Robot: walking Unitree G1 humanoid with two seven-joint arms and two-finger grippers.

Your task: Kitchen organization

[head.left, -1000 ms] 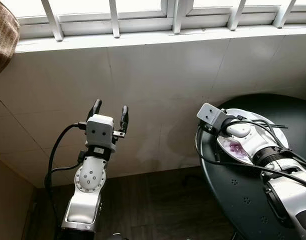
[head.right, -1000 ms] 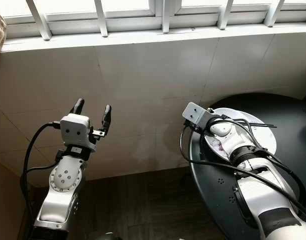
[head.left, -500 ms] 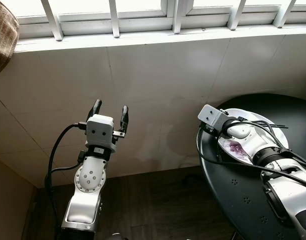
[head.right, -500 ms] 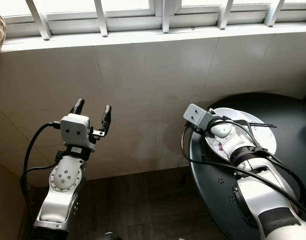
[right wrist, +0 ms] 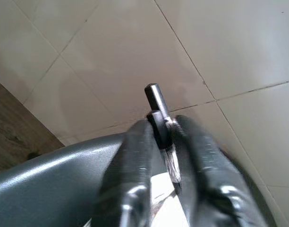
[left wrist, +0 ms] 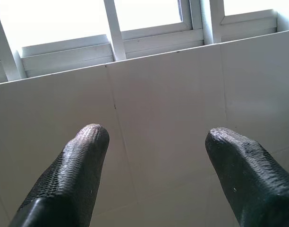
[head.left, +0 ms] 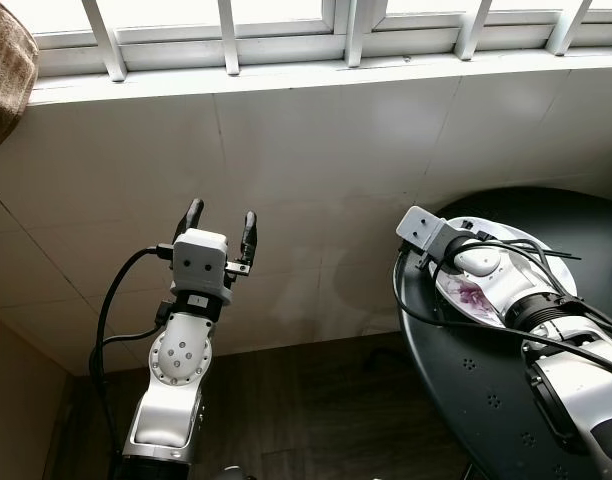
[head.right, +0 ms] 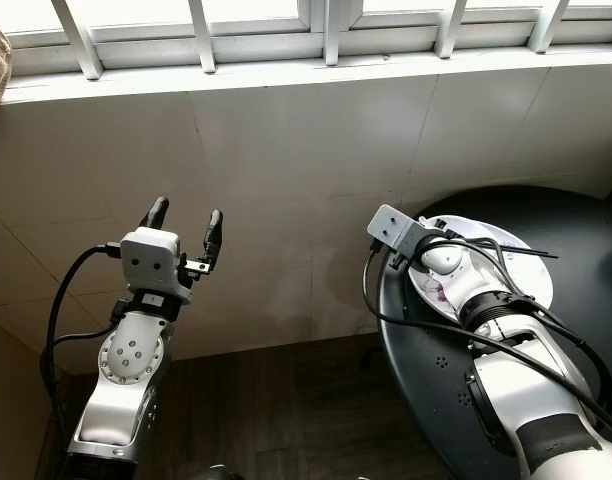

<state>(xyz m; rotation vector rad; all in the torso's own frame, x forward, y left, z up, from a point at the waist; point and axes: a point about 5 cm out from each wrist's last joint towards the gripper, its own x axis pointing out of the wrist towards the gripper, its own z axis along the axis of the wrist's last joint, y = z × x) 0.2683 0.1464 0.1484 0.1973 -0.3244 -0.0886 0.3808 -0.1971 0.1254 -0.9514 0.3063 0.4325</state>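
Right gripper [right wrist: 158, 142]: fingers clamped on a thin dark utensil [right wrist: 156, 106], right of frame, above the plate.
Plate [head.left: 526, 250]: white, on the round black table [head.left: 486, 400].
Left gripper [head.left: 219, 222]: empty, fingers apart, centre-left, facing the tiled wall [head.left: 326, 170].

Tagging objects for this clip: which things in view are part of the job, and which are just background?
Job:
- right gripper, shut on black chopsticks
- white plate with purple pattern
- dark round table

Background:
- left gripper, open, held up empty
- tiled wall
- window bars
- brown cloth
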